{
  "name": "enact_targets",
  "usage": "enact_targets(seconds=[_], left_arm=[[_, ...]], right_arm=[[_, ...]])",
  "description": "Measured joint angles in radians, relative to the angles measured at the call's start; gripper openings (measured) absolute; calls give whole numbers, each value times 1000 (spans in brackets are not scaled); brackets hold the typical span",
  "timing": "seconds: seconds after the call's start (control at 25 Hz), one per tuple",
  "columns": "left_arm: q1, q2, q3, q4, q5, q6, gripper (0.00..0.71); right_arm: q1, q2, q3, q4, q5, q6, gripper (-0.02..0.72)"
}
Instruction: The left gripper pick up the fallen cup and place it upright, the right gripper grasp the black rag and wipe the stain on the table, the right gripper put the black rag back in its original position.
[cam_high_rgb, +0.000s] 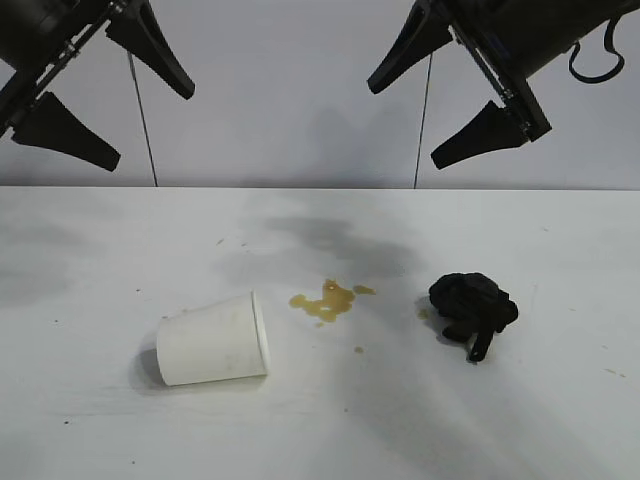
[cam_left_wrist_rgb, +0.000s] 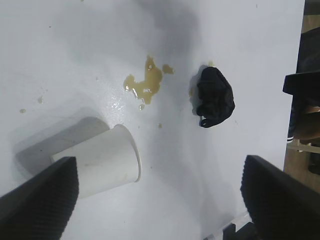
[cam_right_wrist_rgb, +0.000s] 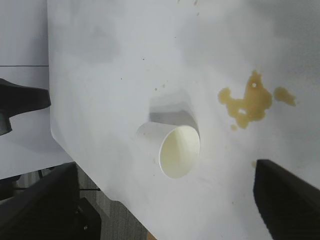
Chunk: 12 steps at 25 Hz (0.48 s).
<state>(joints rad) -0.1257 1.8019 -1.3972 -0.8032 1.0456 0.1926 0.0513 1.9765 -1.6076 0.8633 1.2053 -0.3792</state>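
Note:
The white paper cup (cam_high_rgb: 212, 340) (cam_left_wrist_rgb: 97, 162) (cam_right_wrist_rgb: 172, 148) lies on its side on the white table (cam_high_rgb: 100, 420), its mouth turned toward the stain. The yellow-brown stain (cam_high_rgb: 325, 300) (cam_left_wrist_rgb: 145, 82) (cam_right_wrist_rgb: 248, 102) spreads just right of the cup. Farther right rests the black rag (cam_high_rgb: 473, 308) (cam_left_wrist_rgb: 215, 97), a lumpy wad. High above the table's far left, my left gripper (cam_high_rgb: 150, 118) (cam_left_wrist_rgb: 160, 200) hangs open and holds nothing. At the far right, equally high, my right gripper (cam_high_rgb: 405, 118) (cam_right_wrist_rgb: 165, 205) is open and empty too.
A pale wall stands behind the table. In the right wrist view the table's edge (cam_right_wrist_rgb: 90, 165) shows, with grey floor beyond it. A few small droplets (cam_high_rgb: 358, 349) lie near the stain.

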Motion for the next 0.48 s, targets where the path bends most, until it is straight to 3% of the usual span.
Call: enact_targets(seconds=[0.48], left_arm=[[0, 0, 0, 56, 6, 0, 636]], right_arm=[[0, 0, 0, 0, 0, 0, 650]])
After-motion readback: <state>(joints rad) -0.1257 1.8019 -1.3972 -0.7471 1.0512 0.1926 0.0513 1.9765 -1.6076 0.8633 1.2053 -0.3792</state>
